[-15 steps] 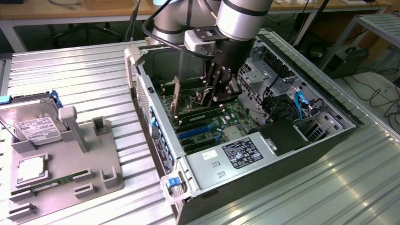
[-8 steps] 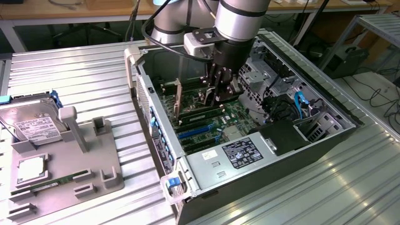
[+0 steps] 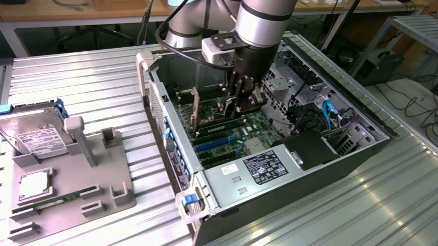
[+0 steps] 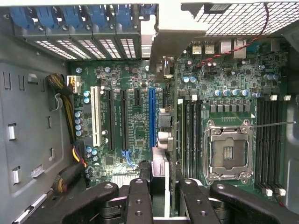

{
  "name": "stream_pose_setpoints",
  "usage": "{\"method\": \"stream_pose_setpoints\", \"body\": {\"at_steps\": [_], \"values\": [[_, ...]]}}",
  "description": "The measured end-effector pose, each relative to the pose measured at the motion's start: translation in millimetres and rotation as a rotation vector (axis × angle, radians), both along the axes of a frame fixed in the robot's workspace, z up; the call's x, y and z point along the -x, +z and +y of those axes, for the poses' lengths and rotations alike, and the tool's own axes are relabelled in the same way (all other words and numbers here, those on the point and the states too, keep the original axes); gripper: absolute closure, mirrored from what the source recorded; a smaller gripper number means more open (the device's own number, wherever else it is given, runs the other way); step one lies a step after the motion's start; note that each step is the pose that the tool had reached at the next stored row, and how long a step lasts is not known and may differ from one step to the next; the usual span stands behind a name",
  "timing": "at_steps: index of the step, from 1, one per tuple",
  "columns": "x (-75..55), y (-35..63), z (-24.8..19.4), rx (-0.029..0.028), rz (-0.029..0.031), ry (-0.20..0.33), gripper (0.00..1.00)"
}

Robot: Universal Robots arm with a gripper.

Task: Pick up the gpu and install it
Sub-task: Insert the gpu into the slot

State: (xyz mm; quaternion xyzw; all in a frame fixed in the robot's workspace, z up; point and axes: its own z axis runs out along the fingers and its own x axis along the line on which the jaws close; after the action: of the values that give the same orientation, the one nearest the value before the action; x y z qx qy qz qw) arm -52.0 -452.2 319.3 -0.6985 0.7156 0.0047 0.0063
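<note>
The gpu (image 4: 163, 140) is a thin dark card seen edge-on, running from between my fingers toward the case's rear wall. Its pale metal bracket (image 4: 170, 46) is at the rear end. My gripper (image 4: 166, 198) is shut on the card's near end, one black finger (image 4: 139, 198) on each side. The card stands upright over the motherboard (image 4: 131, 126), right beside the long blue slot (image 4: 151, 116). I cannot tell whether its lower edge touches a slot. In the exterior view the gripper (image 3: 239, 105) reaches down into the open computer case (image 3: 370, 120), and the gpu (image 3: 197, 110) stands on edge toward the exterior view's left of it.
A grey tray (image 3: 102, 179) at the exterior view's left holds a hard drive (image 3: 34, 136), a processor (image 3: 33, 184) and a green RAM stick (image 3: 55, 200). Inside the case are the power supply (image 3: 263, 166), the processor socket (image 4: 229, 151), a white slot (image 4: 96, 116) and cable bundles (image 4: 70, 135).
</note>
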Motion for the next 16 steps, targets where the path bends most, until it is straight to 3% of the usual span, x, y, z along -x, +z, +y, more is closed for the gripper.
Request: {"method": "stream_pose_setpoints", "body": {"at_steps": [4, 12, 16], "values": [[0.0, -1.9, -4.7, -0.0001, 0.0000, 0.000, 0.72], [0.0, -2.2, -5.0, 0.0000, 0.0000, 0.000, 0.72], [0.2, -5.4, -5.0, -0.0036, -0.0001, 0.000, 0.72]]}}
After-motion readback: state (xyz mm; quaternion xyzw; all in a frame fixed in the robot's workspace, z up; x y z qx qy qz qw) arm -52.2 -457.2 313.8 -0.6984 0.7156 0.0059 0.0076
